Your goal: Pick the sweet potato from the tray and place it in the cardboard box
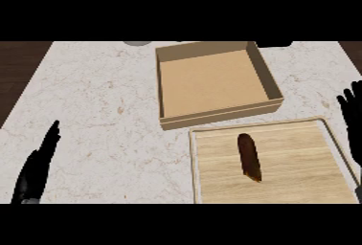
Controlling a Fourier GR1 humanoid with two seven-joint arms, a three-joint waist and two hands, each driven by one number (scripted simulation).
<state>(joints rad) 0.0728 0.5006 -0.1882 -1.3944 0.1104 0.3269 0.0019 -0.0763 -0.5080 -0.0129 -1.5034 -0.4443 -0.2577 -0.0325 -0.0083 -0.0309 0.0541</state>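
lying in tray: sweet potato; cardboard box holds nothing.

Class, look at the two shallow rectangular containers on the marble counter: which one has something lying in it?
The light wooden tray, nearer the robot: a dark brown sweet potato lies on it. The tan cardboard box behind it holds nothing.

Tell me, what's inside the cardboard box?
Nothing that shows: the cardboard box has only its bare brown floor, and no part is covered. The sweet potato lies on the wooden tray beside it.
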